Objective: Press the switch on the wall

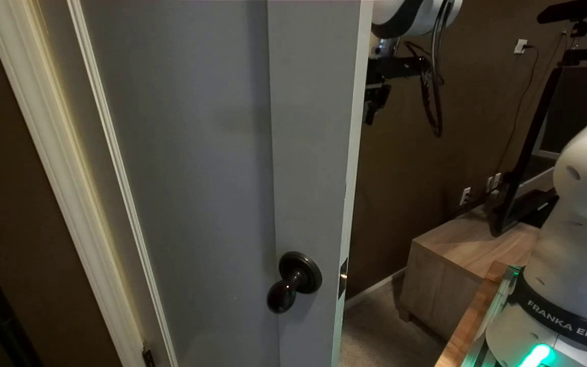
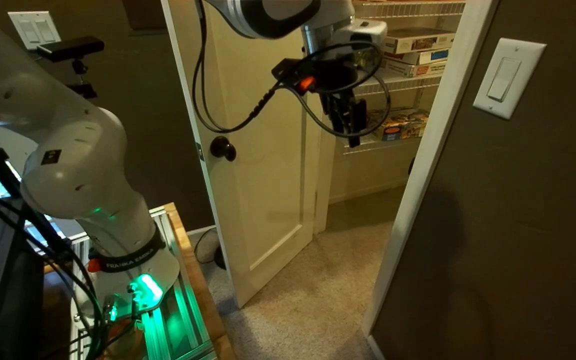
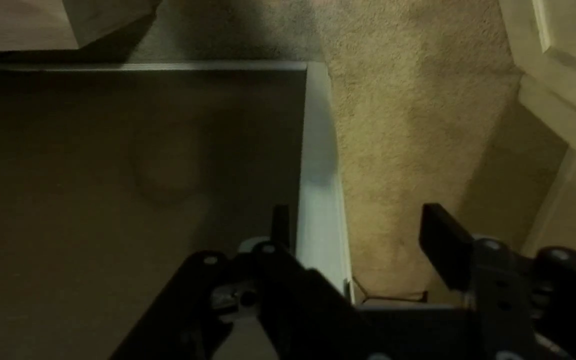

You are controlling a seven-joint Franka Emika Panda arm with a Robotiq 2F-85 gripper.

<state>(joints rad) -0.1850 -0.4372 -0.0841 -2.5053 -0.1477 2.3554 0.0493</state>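
A white wall switch [image 2: 504, 79] with a single rocker is on the dark-brown wall [image 2: 533, 210], right of the white door frame, in an exterior view. The brown wall also shows in the wrist view [image 3: 93, 175], where the switch is out of view. My gripper [image 2: 346, 122] hangs in the air left of the switch in that picture, pointing down in front of the doorway, apart from the switch. In an exterior view the gripper [image 1: 376, 104] is partly hidden behind the door. The wrist view shows the gripper [image 3: 355, 220] open, with nothing between its fingers.
An open pale door [image 2: 263, 175] with a dark knob [image 2: 223, 148] stands near the arm. A white door frame [image 2: 425, 165] lies between gripper and switch in the picture. Behind are wire shelves with boxes [image 2: 418, 40]. A double switch plate [image 2: 34, 30] is farther back. A wooden cabinet [image 1: 441, 280] stands by the wall.
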